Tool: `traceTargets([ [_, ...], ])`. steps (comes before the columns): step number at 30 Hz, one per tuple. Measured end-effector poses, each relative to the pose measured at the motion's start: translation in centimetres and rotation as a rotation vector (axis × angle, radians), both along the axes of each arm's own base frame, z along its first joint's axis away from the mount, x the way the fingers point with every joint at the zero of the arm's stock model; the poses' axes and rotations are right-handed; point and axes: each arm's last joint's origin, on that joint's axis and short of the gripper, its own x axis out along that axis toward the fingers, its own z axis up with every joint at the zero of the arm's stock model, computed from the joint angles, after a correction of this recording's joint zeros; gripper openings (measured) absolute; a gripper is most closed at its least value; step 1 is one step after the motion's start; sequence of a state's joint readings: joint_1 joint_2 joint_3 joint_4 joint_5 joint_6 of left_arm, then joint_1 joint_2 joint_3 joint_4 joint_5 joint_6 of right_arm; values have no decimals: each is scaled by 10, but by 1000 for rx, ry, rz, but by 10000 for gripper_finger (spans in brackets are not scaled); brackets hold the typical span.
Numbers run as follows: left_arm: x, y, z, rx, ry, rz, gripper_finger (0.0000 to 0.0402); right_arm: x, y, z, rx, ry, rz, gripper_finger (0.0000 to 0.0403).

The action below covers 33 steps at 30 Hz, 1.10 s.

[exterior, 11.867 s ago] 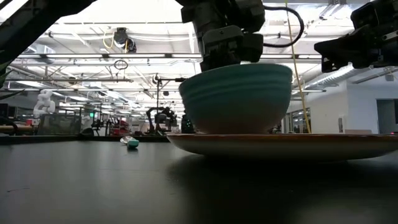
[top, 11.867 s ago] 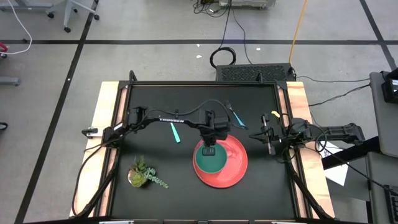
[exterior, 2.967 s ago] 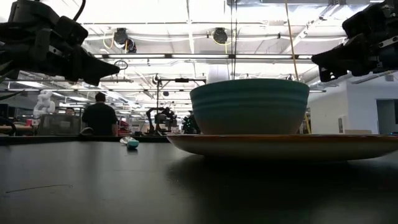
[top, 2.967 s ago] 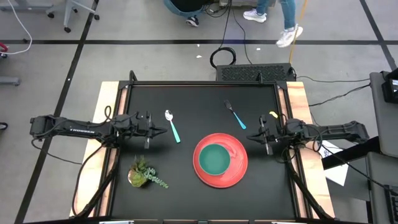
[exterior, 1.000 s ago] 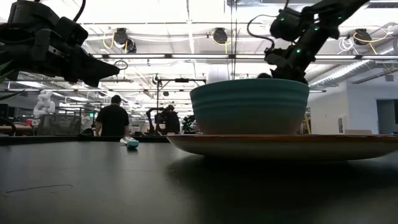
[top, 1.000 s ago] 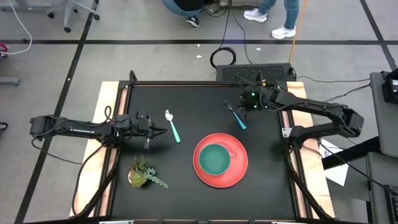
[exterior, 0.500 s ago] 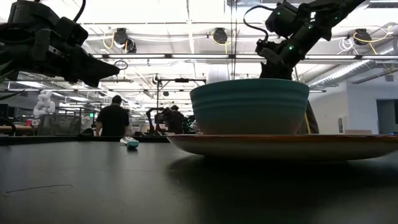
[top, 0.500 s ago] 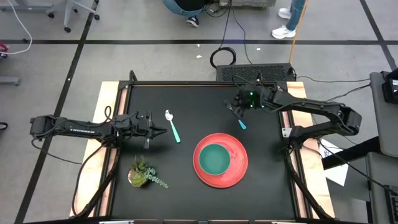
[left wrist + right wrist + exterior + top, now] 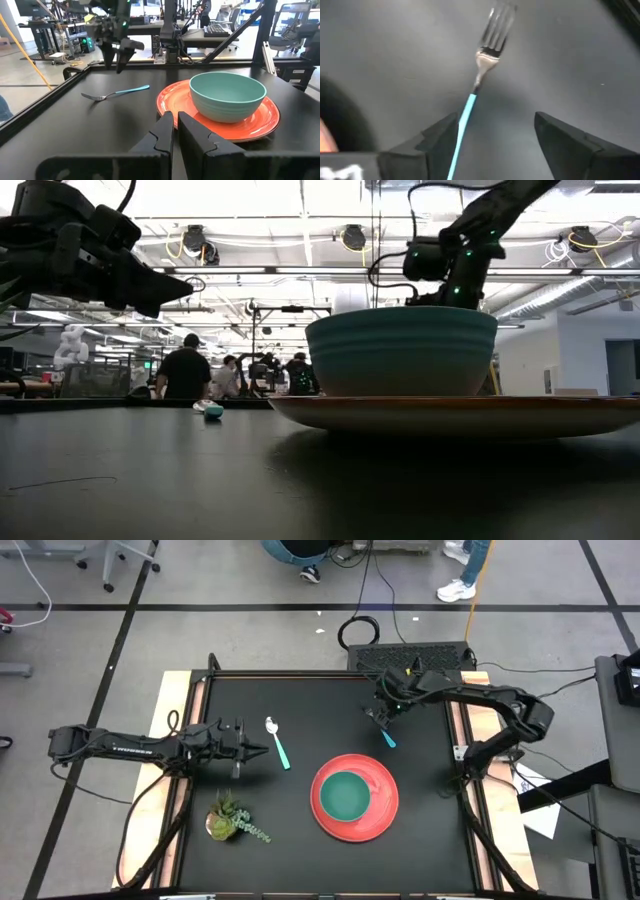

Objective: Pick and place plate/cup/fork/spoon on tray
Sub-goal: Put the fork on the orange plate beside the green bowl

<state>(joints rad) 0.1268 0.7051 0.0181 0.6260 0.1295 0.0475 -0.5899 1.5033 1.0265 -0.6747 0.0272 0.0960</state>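
Your right end effector (image 9: 382,712) is now hanging over the fork (image 9: 379,726) at the far right of the tabletop (image 9: 300,700), with its fingers spread wide; three seconds ago it was waiting at the right edge, and in the last second it has been moving in over the fork. In the right wrist view the blue handle (image 9: 461,131) is lying between the two open fingers (image 9: 437,135), so you are lining up a grasp, I think. The fork is still flat on the tabletop, apart from the tray (image 9: 380,820). The cup (image 9: 343,795) is already sitting on the tray. The spoon (image 9: 276,742) is lying untouched near your left end effector (image 9: 262,749), whose fingers are nearly closed and holding nothing.
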Motion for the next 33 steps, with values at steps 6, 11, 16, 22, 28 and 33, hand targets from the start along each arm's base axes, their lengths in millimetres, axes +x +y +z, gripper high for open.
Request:
traceTargets([
  [6, 0, 0, 0, 0, 1, -1, 31, 6, -15, 2, -14, -9, -24, 272],
  [11, 0, 0, 0, 1, 1, -1, 31, 9, -23, -3, 5, -5, -71, 260],
  [16, 0, 0, 0, 7, -2, -1, 31, 17, -25, -15, 45, 25, -98, 254],
  [22, 0, 0, 0, 7, -4, -1, 31, 26, -25, -28, 96, 35, -118, 254],
  [28, 0, 0, 0, 7, 2, -1, 31, 31, -24, -34, 154, 7, -136, 254],
  [33, 0, 0, 0, 9, 2, -1, 31, 37, -18, -45, 172, 41, -115, 254],
])
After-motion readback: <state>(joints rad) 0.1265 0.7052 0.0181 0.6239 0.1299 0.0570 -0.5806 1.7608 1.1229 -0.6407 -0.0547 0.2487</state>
